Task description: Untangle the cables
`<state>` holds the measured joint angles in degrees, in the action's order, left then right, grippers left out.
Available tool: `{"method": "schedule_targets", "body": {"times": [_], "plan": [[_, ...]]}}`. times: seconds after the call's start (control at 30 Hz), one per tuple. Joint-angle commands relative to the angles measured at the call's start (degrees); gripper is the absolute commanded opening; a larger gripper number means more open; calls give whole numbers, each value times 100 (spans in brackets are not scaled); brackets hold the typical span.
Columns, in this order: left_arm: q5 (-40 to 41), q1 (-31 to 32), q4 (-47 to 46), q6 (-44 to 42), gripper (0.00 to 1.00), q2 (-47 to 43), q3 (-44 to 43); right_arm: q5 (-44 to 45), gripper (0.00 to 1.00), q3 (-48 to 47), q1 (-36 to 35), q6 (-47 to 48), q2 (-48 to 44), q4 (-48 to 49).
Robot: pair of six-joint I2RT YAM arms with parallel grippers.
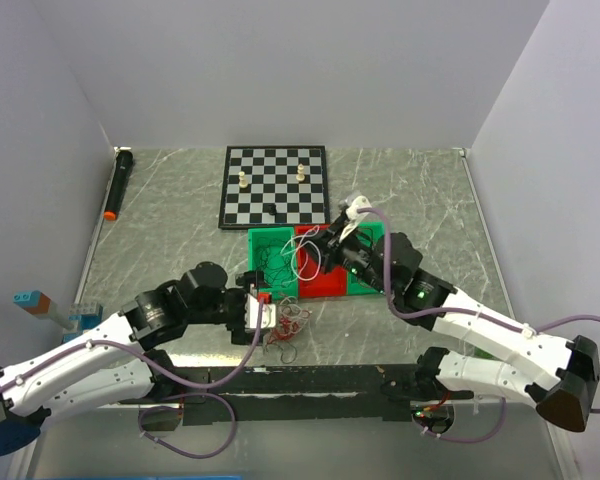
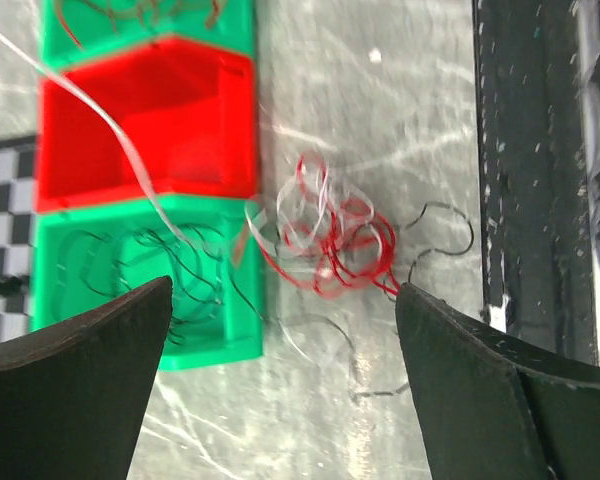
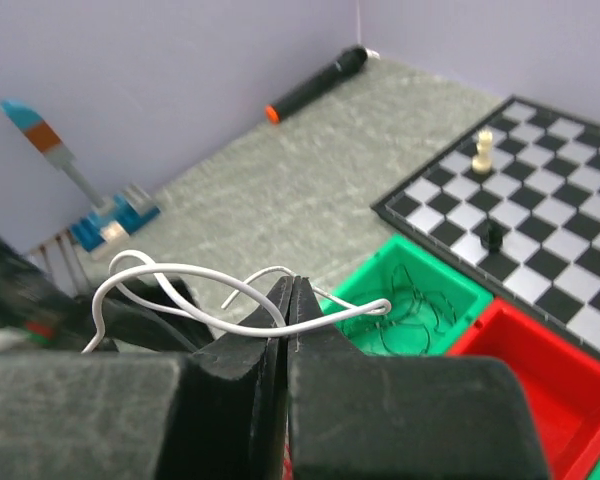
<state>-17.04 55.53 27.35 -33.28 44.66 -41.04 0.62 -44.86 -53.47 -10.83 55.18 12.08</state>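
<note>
Right gripper (image 3: 291, 288) pinching one white cable (image 3: 350, 314) | left gripper (image 2: 284, 287) wide apart, empty

No legible text anywhere.

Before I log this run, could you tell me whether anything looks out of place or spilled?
Yes: a tangle of red, white and black cables lies loose on the table beside the tray, not in a compartment. One white cable is strung up in the air, pinched in the shut right gripper.
</note>
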Motion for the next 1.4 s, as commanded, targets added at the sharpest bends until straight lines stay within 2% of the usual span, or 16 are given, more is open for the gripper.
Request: {"method": "schedule_targets", "body": {"times": [0.0,0.2,0.37,0.5,0.57,0.67,0.83,0.9,1.03,1.17,1.37], "plan": [[218,-24,-731,207,97,-81,429,-203,0,-532,21,-15,-288,-170],[262,-86,-1328,497,97,7,834,-501,0,-831,21,-138,-525,-285],[552,-243,-1935,998,99,595,808,-783,0,-1016,21,-244,-640,-285],[-235,-691,-1892,1376,99,1043,615,-862,0,-1095,21,-270,-745,-294],[-667,-736,-1769,1211,99,1114,614,-897,0,-1130,21,-279,-780,-293],[-1064,-745,-1672,886,94,1080,719,-740,0,-1218,21,-166,-842,-390],[-1250,-745,-1085,16,81,1001,738,322,0,-1542,39,335,-693,-934],[-1180,-745,-751,-274,78,913,676,709,0,-1622,170,493,-448,-1127],[-1083,-745,-284,-504,80,720,597,852,0,-1587,828,355,-61,-1549],[-793,-745,-388,-417,82,412,763,650,0,-1447,1540,81,256,-1831],[-705,-745,-661,-460,84,-81,878,632,0,-1473,1612,-94,924,-2139]]}}
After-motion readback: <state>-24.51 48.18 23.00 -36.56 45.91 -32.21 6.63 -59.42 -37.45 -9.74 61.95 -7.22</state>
